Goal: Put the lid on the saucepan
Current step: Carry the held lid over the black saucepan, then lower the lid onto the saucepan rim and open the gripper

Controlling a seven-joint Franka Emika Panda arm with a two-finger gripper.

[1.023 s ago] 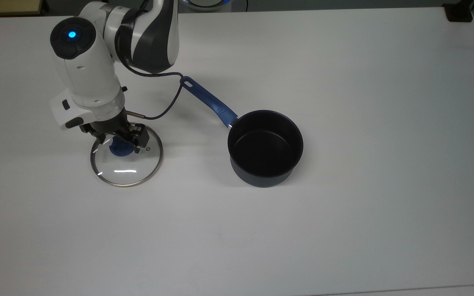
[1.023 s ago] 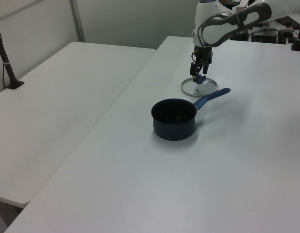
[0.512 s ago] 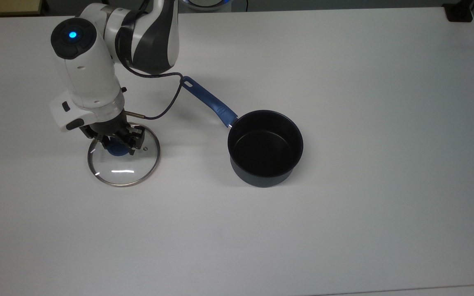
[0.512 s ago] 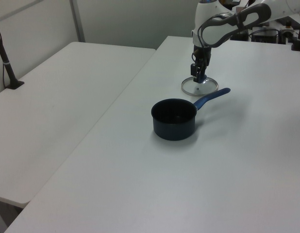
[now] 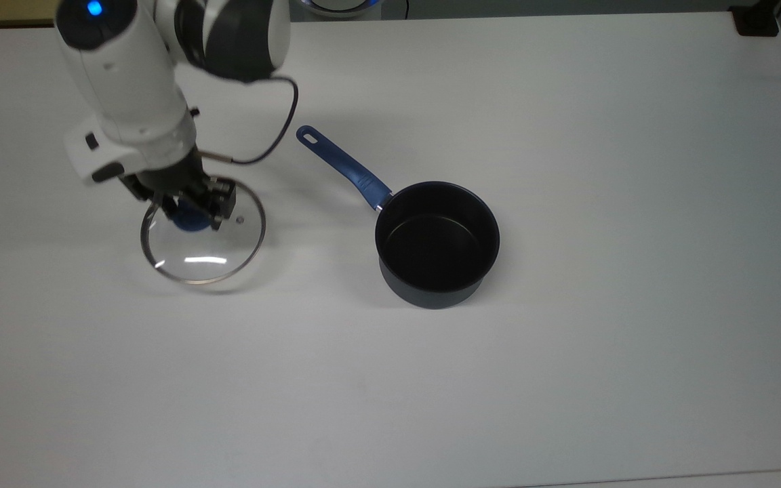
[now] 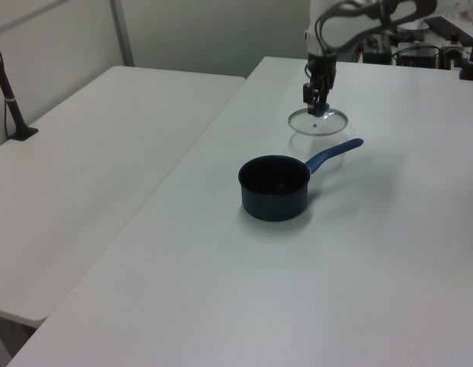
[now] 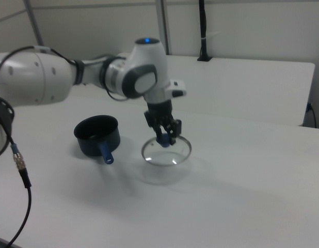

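The clear glass lid with a thin steel rim hangs level a little above the white table, its faint shadow on the table beneath it. My gripper points straight down and is shut on the lid's blue centre knob. The saucepan, dark navy with a black inside, stands open on the table to the top view's right of the lid. Its long blue handle points toward the arm.
A second white table adjoins on the left view's left, with a black post standing on it. A dark cable loops from the arm's wrist above the saucepan handle. Bare tabletop spreads around the saucepan.
The gripper closed onto the blue knob and rose, lifting the lid off the table. The arm moved up. The saucepan stayed where it was.
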